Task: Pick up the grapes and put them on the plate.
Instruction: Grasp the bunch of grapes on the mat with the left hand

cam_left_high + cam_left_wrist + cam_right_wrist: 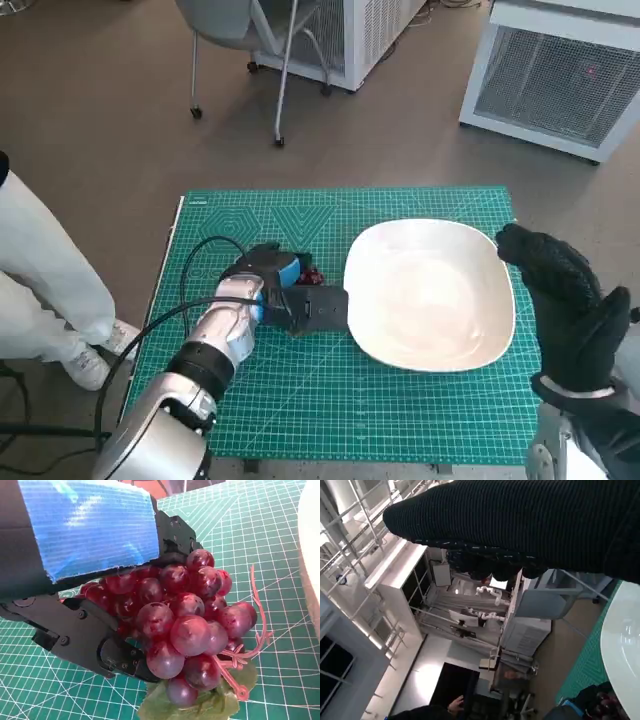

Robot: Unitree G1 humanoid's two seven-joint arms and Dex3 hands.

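Dark red plastic grape bunch [187, 630] with a green leaf is gripped by the blue-taped black left hand [290, 290] over the green cutting mat [400, 420] | just beside the white oval plate [430, 295] | right gloved hand [565, 300] kept empty, fingers apart, at the plate's far edge.

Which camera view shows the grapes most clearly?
The left wrist view: the grapes fill the picture, held by the left hand. In the head view only a bit of red shows beside that hand. In the right wrist view they are a tiny dark patch in the corner.
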